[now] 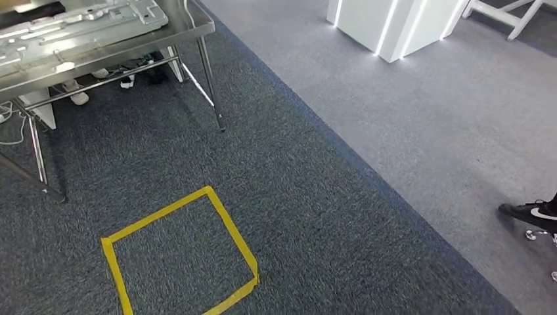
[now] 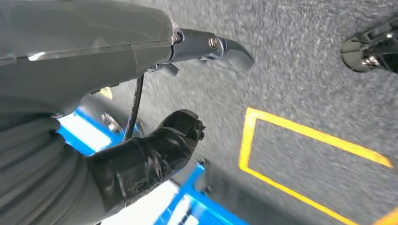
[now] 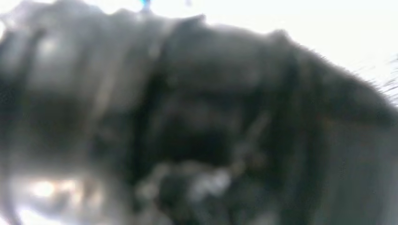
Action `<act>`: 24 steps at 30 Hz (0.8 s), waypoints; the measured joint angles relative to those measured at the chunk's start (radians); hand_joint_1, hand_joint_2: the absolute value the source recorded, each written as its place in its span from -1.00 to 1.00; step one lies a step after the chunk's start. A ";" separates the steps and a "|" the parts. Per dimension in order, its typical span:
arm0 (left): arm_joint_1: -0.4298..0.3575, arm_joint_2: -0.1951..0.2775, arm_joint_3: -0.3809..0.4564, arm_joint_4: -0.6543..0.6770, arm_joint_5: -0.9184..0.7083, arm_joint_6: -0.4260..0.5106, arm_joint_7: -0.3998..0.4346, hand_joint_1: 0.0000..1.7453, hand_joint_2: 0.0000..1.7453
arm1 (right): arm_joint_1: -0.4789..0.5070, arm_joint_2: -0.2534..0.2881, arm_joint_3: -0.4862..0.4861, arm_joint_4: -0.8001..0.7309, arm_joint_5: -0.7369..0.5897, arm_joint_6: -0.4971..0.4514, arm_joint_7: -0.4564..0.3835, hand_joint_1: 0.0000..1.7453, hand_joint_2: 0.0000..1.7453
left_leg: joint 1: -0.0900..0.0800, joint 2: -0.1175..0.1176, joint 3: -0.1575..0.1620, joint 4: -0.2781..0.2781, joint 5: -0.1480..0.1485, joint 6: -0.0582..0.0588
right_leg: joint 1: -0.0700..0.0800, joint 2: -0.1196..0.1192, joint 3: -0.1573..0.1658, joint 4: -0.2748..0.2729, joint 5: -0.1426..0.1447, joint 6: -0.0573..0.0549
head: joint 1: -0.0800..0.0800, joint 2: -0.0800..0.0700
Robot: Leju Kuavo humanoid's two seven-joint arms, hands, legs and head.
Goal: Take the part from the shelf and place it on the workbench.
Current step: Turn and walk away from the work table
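Grey carpet [image 1: 315, 197] with yellow tape square [image 1: 180, 252]; steel bench [image 1: 190, 29] nearby, pressed metal parts [image 1: 79, 26] on top. Left hand [image 2: 155, 150] hangs, fingers curled, holding nothing. Right hand blurred, state unclear. Shelf unseen: best locate it, then walk squarely.

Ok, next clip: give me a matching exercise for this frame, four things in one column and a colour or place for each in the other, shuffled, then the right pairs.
Things:
1. tape square
2. metal table
3. white cabinet
4. black shoe

Colour or place:
A. right edge of the head view, on the lighter grey carpet
B. yellow, stuck to the dark carpet
C. top left of the head view, carrying pale metal parts
D. top of the head view, with lit vertical strips

Pairs: 1-B, 2-C, 3-D, 4-A
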 joint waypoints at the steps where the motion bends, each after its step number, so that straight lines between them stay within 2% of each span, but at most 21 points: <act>1: 0.000 0.002 -0.002 0.000 -0.008 0.000 -0.002 -1.00 1.00 | 0.001 0.004 -0.006 0.003 -0.007 -0.004 0.000 -1.00 -1.00 | 0.001 0.011 -0.007 0.002 0.006 0.005 | 0.000 0.006 -0.005 0.001 0.006 0.006 | 0.000 0.000; 2: 0.000 0.003 -0.005 0.000 -0.013 0.000 -0.003 -1.00 1.00 | 0.002 0.010 -0.012 0.005 -0.011 -0.007 0.000 -1.00 -1.00 | 0.001 0.023 -0.014 0.001 0.013 0.013 | -0.001 0.002 -0.012 0.008 -0.001 0.009 | 0.000 0.000; 3: 0.001 0.005 -0.007 0.000 -0.015 0.000 -0.004 -1.00 1.00 | 0.003 0.014 -0.016 0.008 -0.013 -0.008 0.000 -1.00 -1.00 | 0.002 0.037 -0.023 -0.001 0.022 0.022 | -0.003 -0.012 -0.022 0.028 -0.026 0.013 | 0.000 0.000; 4: 0.003 0.006 -0.009 0.000 -0.017 0.000 -0.005 -1.00 1.00 | 0.003 0.018 -0.020 0.009 -0.015 -0.008 0.000 -1.00 -1.00 | 0.002 0.050 -0.033 -0.002 0.032 0.030 | -0.006 -0.033 -0.035 0.064 -0.068 0.015 | 0.000 0.000; 6: 0.010 0.008 -0.011 0.000 -0.018 0.000 -0.005 -1.00 1.00 | 0.002 0.024 -0.025 0.009 -0.017 -0.008 0.000 -1.00 -1.00 | -0.002 0.075 -0.057 -0.001 0.050 0.038 | -0.010 -0.065 -0.064 0.178 -0.165 0.024 | 0.000 0.000; 7: 0.013 0.009 -0.011 0.000 -0.022 0.000 -0.005 -1.00 1.00 | 0.002 0.026 -0.026 0.009 -0.019 -0.008 0.000 -1.00 -1.00 | -0.004 0.088 -0.071 0.001 0.059 0.038 | -0.012 -0.070 -0.072 0.233 -0.189 0.029 | 0.000 0.000; 8: 0.015 0.010 -0.012 0.000 -0.027 0.001 -0.004 -1.00 1.00 | 0.002 0.027 -0.028 0.009 -0.022 -0.008 0.000 -1.00 -1.00 | -0.006 0.101 -0.087 0.004 0.068 0.037 | -0.014 -0.073 -0.069 0.268 -0.189 0.032 | 0.000 0.000; 9: 0.016 0.010 -0.012 0.000 -0.035 0.004 -0.003 -1.00 1.00 | 0.002 0.029 -0.031 0.009 -0.027 -0.008 0.000 -1.00 -1.00 | -0.007 0.113 -0.103 0.008 0.076 0.036 | -0.015 -0.075 -0.050 0.269 -0.166 0.034 | 0.000 0.000; 10: 0.016 0.010 -0.012 0.000 -0.044 0.008 -0.003 -1.00 0.50 | 0.002 0.031 -0.034 0.009 -0.034 -0.010 0.000 -1.00 -1.00 | -0.008 0.124 -0.120 0.014 0.083 0.035 | -0.016 -0.080 -0.013 0.237 -0.135 0.035 | 0.000 0.000; 11: 0.016 0.011 -0.013 0.000 -0.052 0.012 -0.003 -1.00 0.00 | 0.000 0.034 -0.038 0.009 -0.040 -0.012 -0.001 -1.00 -1.00 | -0.009 0.133 -0.131 0.020 0.089 0.032 | -0.016 -0.092 0.041 0.173 -0.113 0.034 | 0.000 0.000; 13: 0.020 0.014 -0.013 0.000 -0.064 0.017 -0.007 -1.00 -1.00 | -0.004 0.040 -0.045 0.008 -0.054 -0.020 -0.002 -1.00 -1.00 | -0.010 0.148 -0.145 0.032 0.097 0.024 | -0.010 -0.127 0.149 0.023 -0.119 0.025 | 0.000 0.000; 14: 0.022 0.014 -0.014 0.000 -0.067 0.017 -0.011 -1.00 -1.00 | -0.006 0.044 -0.049 0.008 -0.061 -0.023 -0.003 -1.00 -1.00 | -0.010 0.156 -0.145 0.036 0.100 0.019 | -0.006 -0.139 0.179 -0.026 -0.132 0.018 | 0.000 0.000; 15: 0.023 0.015 -0.014 0.000 -0.068 0.015 -0.014 -1.00 -1.00 | -0.006 0.047 -0.053 0.008 -0.068 -0.026 -0.004 -1.00 -1.00 | -0.008 0.165 -0.146 0.037 0.104 0.012 | 0.000 -0.140 0.188 -0.052 -0.141 0.009 | 0.000 0.000; 16: 0.024 0.015 -0.013 0.000 -0.070 0.014 -0.015 -1.00 -1.00 | -0.005 0.052 -0.057 0.009 -0.074 -0.030 -0.004 -1.00 -1.00 | -0.006 0.173 -0.144 0.037 0.108 0.005 | 0.002 -0.132 0.184 -0.058 -0.138 -0.001 | 0.000 0.000; 17: 0.023 0.016 -0.013 0.000 -0.070 0.013 -0.014 -1.00 -1.00 | -0.004 0.057 -0.060 0.009 -0.078 -0.032 -0.003 -1.00 -1.00 | -0.002 0.171 -0.146 0.040 0.108 -0.003 | 0.001 -0.125 0.178 -0.061 -0.131 -0.009 | 0.000 0.000; 18: 0.024 0.016 -0.012 0.000 -0.068 0.010 -0.009 -1.00 -1.00 | -0.004 0.062 -0.062 0.010 -0.079 -0.035 0.001 -1.00 -1.00 | 0.000 0.152 -0.152 0.055 0.091 -0.010 | 0.001 -0.118 0.172 -0.064 -0.122 -0.019 | 0.000 0.000; 19: 0.028 0.016 -0.008 0.000 -0.062 0.004 -0.004 -1.00 -1.00 | -0.005 0.069 -0.063 0.011 -0.079 -0.038 0.007 -1.00 -1.00 | 0.002 0.127 -0.164 0.086 0.059 -0.015 | 0.000 -0.111 0.165 -0.067 -0.112 -0.028 | 0.000 0.000; 21: 0.044 0.016 0.008 0.000 -0.042 -0.014 0.010 -1.00 -1.00 | -0.009 0.083 -0.063 0.011 -0.074 -0.043 0.015 -1.00 -1.00 | 0.004 0.075 -0.201 0.202 -0.031 -0.020 | 0.003 -0.095 0.146 -0.066 -0.096 -0.040 | 0.000 0.000; 22: 0.054 0.015 0.021 0.000 -0.032 -0.021 0.017 -1.00 -1.00 | -0.010 0.088 -0.063 0.011 -0.072 -0.047 0.015 -1.00 -1.00 | 0.004 0.066 -0.217 0.261 -0.061 -0.020 | 0.005 -0.085 0.137 -0.064 -0.090 -0.042 | 0.000 0.000; 23: 0.064 0.013 0.035 0.000 -0.026 -0.026 0.024 -1.00 -1.00 | -0.010 0.094 -0.063 0.012 -0.070 -0.051 0.011 -1.00 -1.00 | 0.004 0.062 -0.222 0.297 -0.072 -0.020 | 0.007 -0.074 0.128 -0.061 -0.084 -0.042 | 0.000 0.000; 24: 0.073 0.010 0.046 0.000 -0.023 -0.029 0.029 -1.00 -1.00 | -0.010 0.099 -0.063 0.012 -0.070 -0.054 0.007 -1.00 -1.00 | 0.004 0.061 -0.212 0.299 -0.064 -0.020 | 0.007 -0.063 0.119 -0.057 -0.080 -0.041 | 0.000 0.000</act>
